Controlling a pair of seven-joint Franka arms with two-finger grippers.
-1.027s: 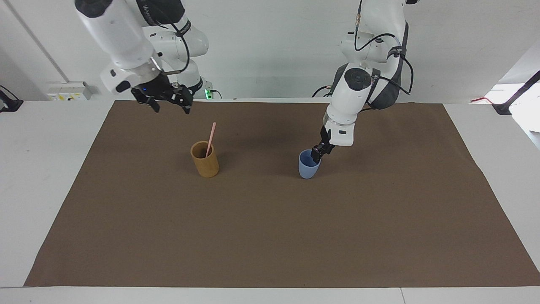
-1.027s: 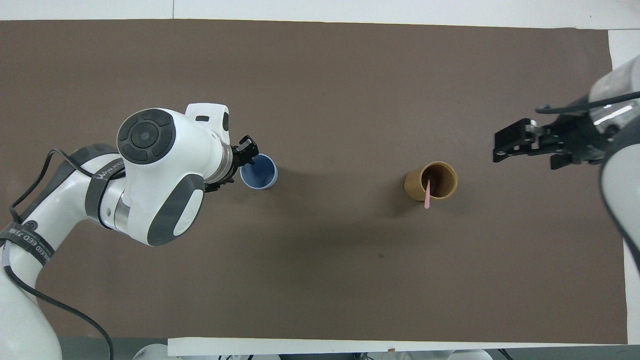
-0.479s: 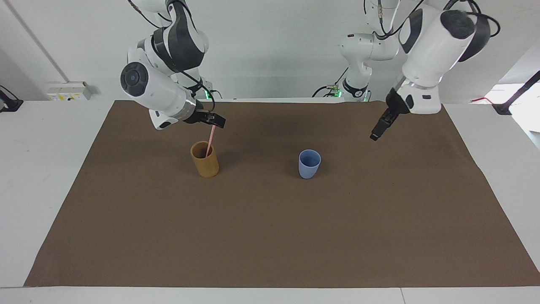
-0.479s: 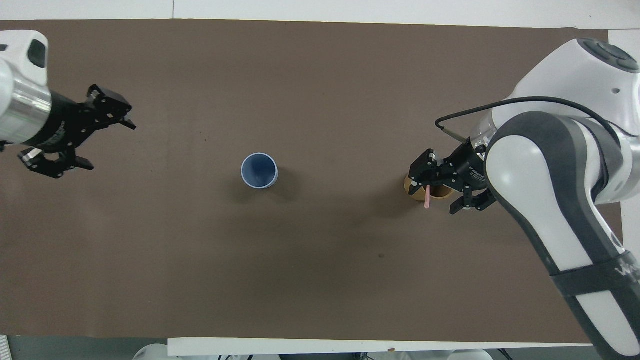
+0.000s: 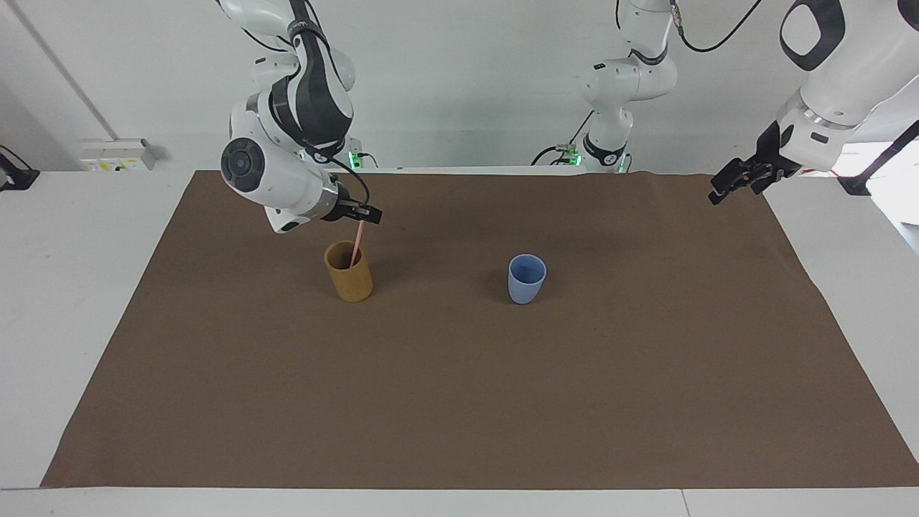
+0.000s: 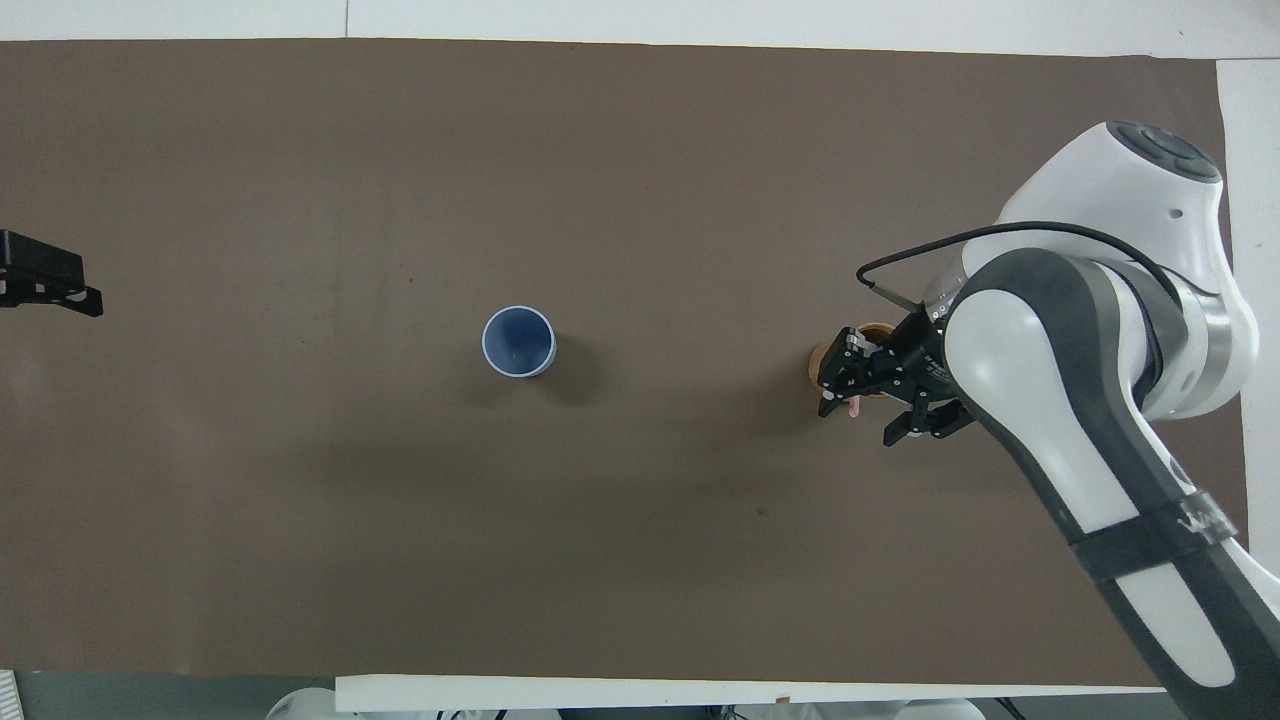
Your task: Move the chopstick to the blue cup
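The pale pink chopstick [image 5: 356, 246] stands tilted in the tan-brown cup [image 5: 350, 276], toward the right arm's end of the mat. My right gripper [image 5: 363, 215] is at the stick's top end. In the overhead view it [image 6: 862, 418] is open, with the stick's tip [image 6: 855, 409] between the fingers, and it hides most of the tan cup [image 6: 821, 358]. The light blue cup [image 5: 527, 279] stands empty mid-mat and also shows in the overhead view [image 6: 518, 342]. My left gripper [image 5: 736, 188] is open and empty, raised over the mat's edge at the left arm's end.
A brown mat [image 5: 459, 402] covers most of the white table [image 5: 72, 287]. Only the two cups stand on it. My left gripper barely shows at the edge of the overhead view [image 6: 45, 285].
My left gripper has pulled away from the blue cup and risen out to the mat's edge. My right gripper has swung down to the chopstick's top and settled a little lower around it.
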